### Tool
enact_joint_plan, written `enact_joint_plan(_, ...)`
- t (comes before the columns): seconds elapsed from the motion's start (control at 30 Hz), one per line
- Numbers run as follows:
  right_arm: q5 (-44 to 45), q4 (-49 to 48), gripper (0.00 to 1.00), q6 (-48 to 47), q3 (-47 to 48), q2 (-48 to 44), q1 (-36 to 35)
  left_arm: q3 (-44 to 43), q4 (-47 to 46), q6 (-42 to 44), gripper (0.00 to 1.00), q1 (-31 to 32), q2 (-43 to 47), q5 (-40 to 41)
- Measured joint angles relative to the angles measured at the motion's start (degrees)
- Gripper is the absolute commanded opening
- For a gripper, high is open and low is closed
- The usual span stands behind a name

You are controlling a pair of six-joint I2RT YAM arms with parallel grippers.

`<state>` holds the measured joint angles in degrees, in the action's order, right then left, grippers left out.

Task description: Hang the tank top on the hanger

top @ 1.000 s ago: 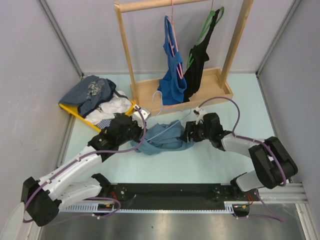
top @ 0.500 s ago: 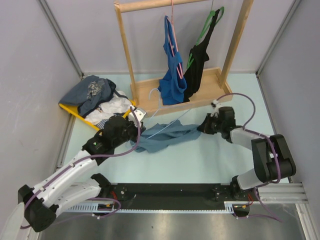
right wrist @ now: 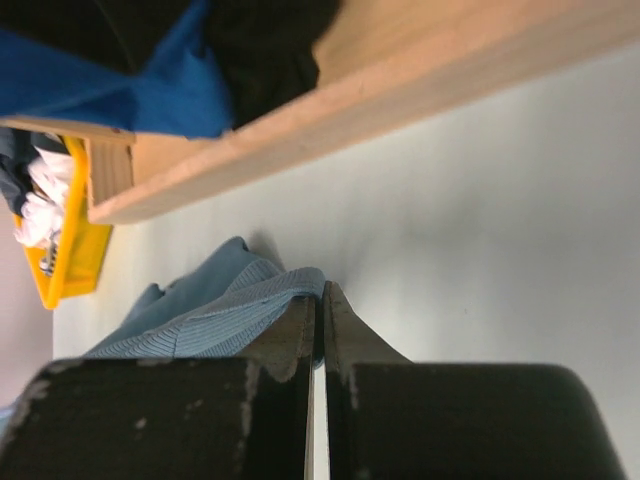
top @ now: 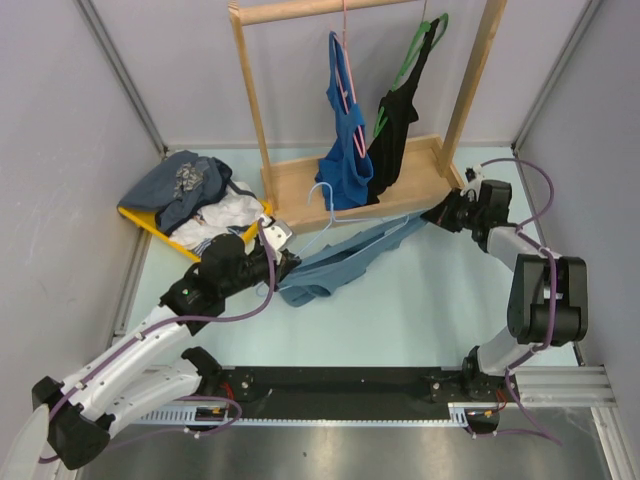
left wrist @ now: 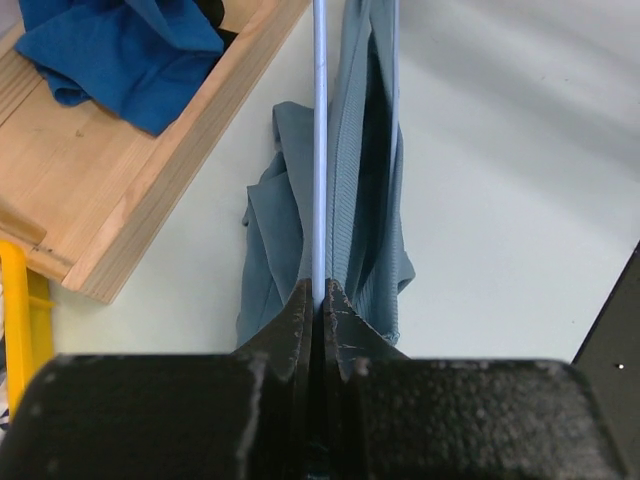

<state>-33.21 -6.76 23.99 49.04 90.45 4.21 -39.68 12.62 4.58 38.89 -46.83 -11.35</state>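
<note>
The teal-blue tank top [top: 345, 262] lies stretched across the table between my two grippers. My left gripper [top: 285, 262] is shut on the thin pale-blue wire of the hanger [top: 318, 189], whose hook lies by the rack's base. In the left wrist view the hanger [left wrist: 320, 150] runs straight up from the closed jaws, with the tank top [left wrist: 365, 200] bunched beside it. My right gripper [top: 445, 213] is shut on one end of the tank top [right wrist: 200, 320], right beside the rack's right corner; the fabric is pinched at the fingertips [right wrist: 303, 310].
The wooden rack [top: 290, 180] stands at the back, with a royal-blue top [top: 345, 150] on a pink hanger and a black top [top: 395, 125] on a green one. A yellow bin [top: 140, 222] of clothes sits at the left. Grey walls close both sides.
The right gripper shut on the tank top and pulled it right and back toward the rack's right corner, stretching it out. The left gripper with the hanger rose slightly.
</note>
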Motion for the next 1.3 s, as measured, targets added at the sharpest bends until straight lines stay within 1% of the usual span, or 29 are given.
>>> enact_joint_plan(0.2, -2.78, 3.08, 0.00, 0.22, 6.51, 2.16, 1.79, 0.00, -1.03, 0.04, 0.00, 0.11, 0.00, -0.22)
enact_joint_plan(0.37, -3.80, 5.40, 0.00, 0.22, 7.82, 1.81, 2.03, 0.00, -1.03, 0.46, 0.00, 0.17, -0.04, 0.90)
enact_joint_plan(0.57, -4.39, 9.81, 0.00, 0.68, 8.28, -1.07, 2.36, 0.00, -0.96, 0.57, 0.00, 0.72, -0.31, 1.88)
enact_joint_plan(0.73, -4.83, 12.52, 0.00, 1.29, 11.52, -3.85, 2.10, 0.00, -0.96, 0.61, 0.00, 1.01, -0.37, 2.25)
enact_joint_plan(0.97, -3.89, 17.09, 0.00, 0.72, 14.73, -9.44, -1.64, 0.00, -0.98, 0.61, 0.00, 1.11, -0.33, 4.13)
enact_joint_plan(1.3, 2.62, 27.85, 0.00, -4.74, 14.95, -17.64, -6.88, 0.00, -0.42, 0.63, 0.00, 1.11, 1.01, 7.32)
